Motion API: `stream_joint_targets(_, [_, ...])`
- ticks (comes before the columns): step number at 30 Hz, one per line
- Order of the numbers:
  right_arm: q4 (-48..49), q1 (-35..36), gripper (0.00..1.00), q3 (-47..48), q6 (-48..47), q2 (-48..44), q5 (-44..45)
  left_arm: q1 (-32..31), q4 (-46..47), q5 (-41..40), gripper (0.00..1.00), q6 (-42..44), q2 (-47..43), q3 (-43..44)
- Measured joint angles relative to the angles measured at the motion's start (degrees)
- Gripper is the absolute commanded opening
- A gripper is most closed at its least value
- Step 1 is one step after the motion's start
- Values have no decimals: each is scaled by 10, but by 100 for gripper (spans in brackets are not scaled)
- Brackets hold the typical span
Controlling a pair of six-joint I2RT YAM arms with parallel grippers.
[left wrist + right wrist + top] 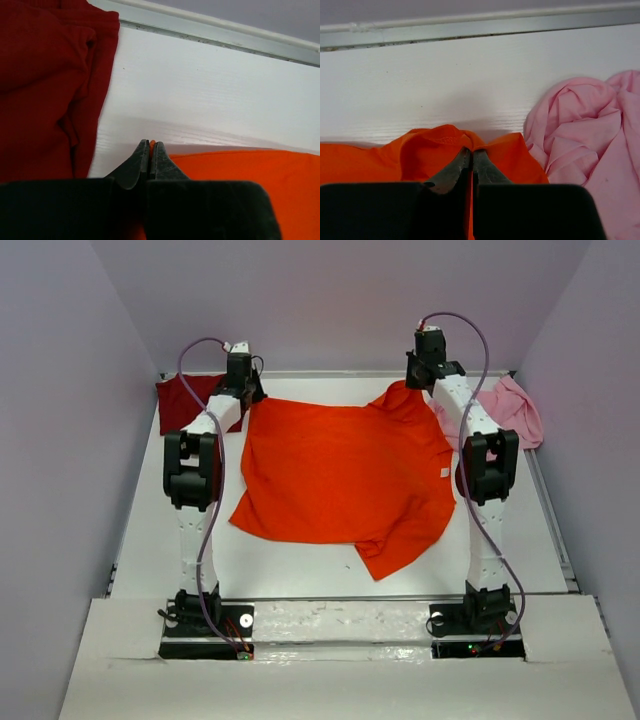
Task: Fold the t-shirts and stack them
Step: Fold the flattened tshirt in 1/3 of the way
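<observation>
Both arms reach forward from their bases to the far side of the white table (300, 578), elbows raised and wrists tipped down. The left gripper (151, 146) is pinched on the far left corner of the orange t-shirt (340, 475), with a sliver of orange cloth between its fingers. The right gripper (472, 152) is clamped on a bunched fold at the shirt's far right edge. The orange t-shirt lies spread across the middle of the table, rumpled at its near right corner. The maroon t-shirt (185, 400) sits folded in the far left corner, just beside the left gripper. The pink t-shirt (512, 405) is bunched at the far right, just beside the right gripper.
</observation>
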Motion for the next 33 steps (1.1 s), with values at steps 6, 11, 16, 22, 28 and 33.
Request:
stream_joint_targets(6, [19,0,0,-91,3,-99,7,0,8,2,0,0,-71,-45])
stream_joint_targets(11, [28,0,0,-187,12,-180,16,0,22,9,0,-2,-123,-89])
stream_joint_targets(16, [28,0,0,-277,29,-240,19,0,26,14,0,-8,-153,-145])
stream_joint_targets(22, [30,0,0,-382,50,-303,20,0,24,19,0,-14,-178,-212])
stream_joint_targets(28, [33,0,0,-477,70,-357,19,-4,19,31,0,-33,-224,-280])
stream_joint_targets(33, [35,0,0,-532,77,-389,21,-13,19,33,0,-43,-259,-320])
